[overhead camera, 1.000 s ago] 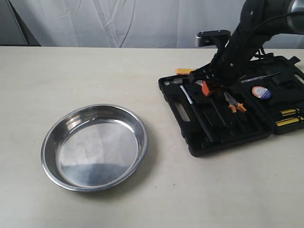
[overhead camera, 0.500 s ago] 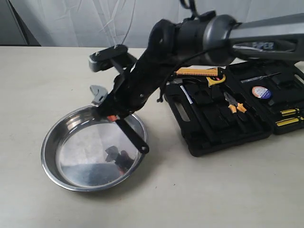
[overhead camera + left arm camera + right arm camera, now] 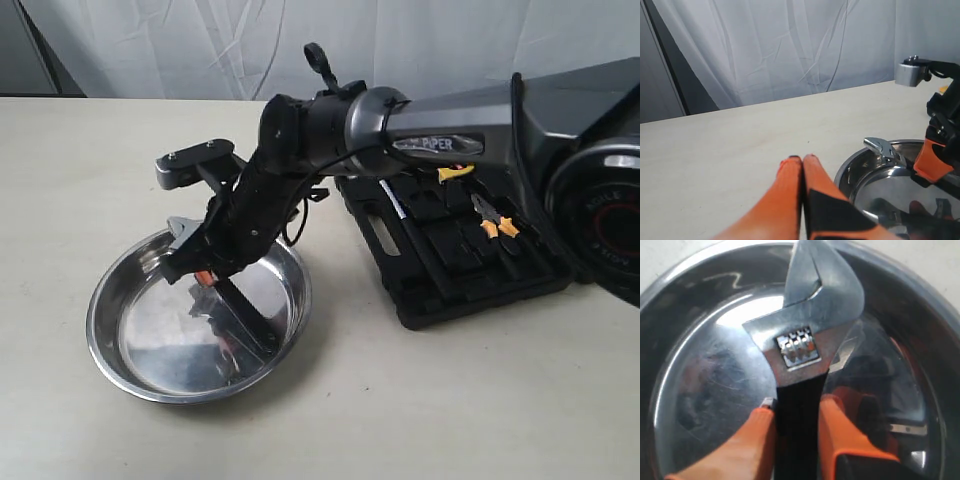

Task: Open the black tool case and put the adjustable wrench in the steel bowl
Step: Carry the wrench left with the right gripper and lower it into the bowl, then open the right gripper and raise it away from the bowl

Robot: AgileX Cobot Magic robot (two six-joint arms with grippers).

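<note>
Change: the right gripper was over the black tool case a second ago. Half a second ago it held the adjustable wrench high over the steel bowl. It is now lower, with the wrench inside the rim.
Wrench attitude: tilted, black handle end down toward the bowl floor, silver head up by the far rim. Cannot tell whether it touches the floor.
Right fingers: pinching the black handle just below the head.
Left gripper: fingers pressed together, holding nothing, over bare tabletop near the bowl.
Bowl: left half of the tabletop, toward the near edge, unmoved.
Case: lying open by the right edge.
Status (judgement): opening and carry are done; only the release remains.
</note>
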